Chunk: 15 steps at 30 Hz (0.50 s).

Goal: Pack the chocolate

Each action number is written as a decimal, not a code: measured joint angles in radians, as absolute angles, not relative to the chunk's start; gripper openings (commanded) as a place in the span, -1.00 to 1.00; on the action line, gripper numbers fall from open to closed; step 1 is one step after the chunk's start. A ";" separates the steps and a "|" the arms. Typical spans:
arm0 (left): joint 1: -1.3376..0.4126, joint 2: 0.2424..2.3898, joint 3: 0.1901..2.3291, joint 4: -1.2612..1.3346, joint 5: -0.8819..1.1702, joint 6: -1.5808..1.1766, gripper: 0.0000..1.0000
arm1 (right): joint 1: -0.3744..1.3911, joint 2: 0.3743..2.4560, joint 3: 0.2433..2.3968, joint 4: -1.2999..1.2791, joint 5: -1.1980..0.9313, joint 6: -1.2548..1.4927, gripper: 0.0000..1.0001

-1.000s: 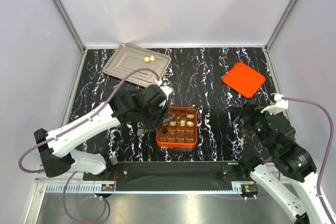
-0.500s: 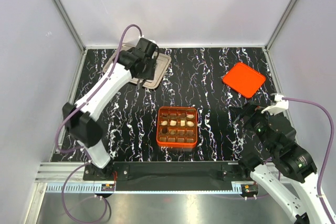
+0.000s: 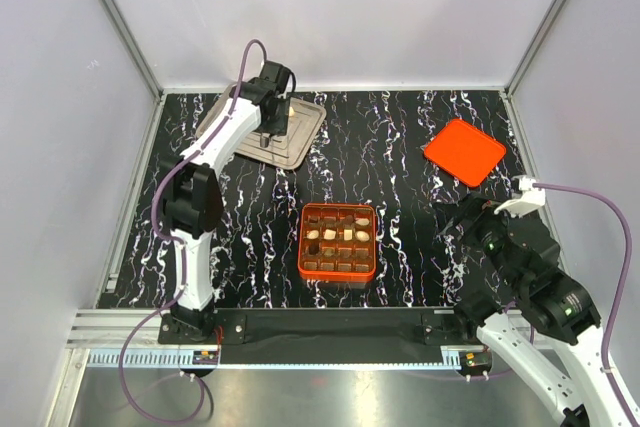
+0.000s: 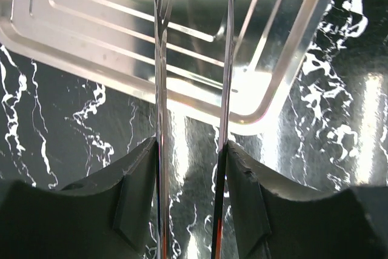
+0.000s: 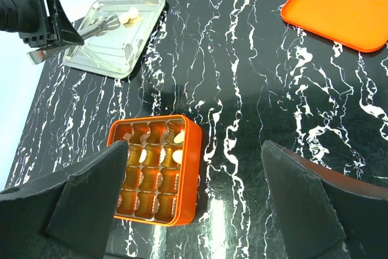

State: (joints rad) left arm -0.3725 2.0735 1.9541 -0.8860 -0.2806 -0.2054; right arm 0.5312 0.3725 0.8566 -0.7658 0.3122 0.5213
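Observation:
My left gripper (image 3: 272, 97) hangs over the metal tray (image 3: 240, 125) at the back left, shut on thin metal tongs (image 4: 162, 77) whose two blades stand apart. The tong tips (image 5: 112, 22) reach close to two cream-white chocolate pieces (image 5: 129, 15) on the tray; I cannot tell whether they touch. The orange box (image 3: 337, 273) at the table's middle holds several cream and dark chocolates (image 3: 346, 234) in its upper cells. My right gripper (image 3: 458, 225) is open and empty, right of the box.
The orange lid (image 3: 464, 151) lies flat at the back right. The black marbled tabletop (image 3: 390, 137) runs between tray, box and lid. White walls close the back and sides.
My left arm has swung from over the orange box to the metal tray at the back left, carrying the tongs. The right arm has barely moved.

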 measured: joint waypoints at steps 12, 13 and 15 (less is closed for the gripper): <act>-0.309 2.154 1.954 -0.794 -0.198 -0.164 0.01 | 0.531 0.421 0.834 -0.721 0.312 0.521 1.00; -0.306 2.160 1.954 -0.787 -0.193 -0.160 0.01 | 0.531 0.421 0.833 -0.720 0.312 0.521 0.99; -0.302 2.173 1.954 -0.778 -0.186 -0.154 0.01 | 0.531 0.421 0.831 -0.719 0.312 0.521 1.00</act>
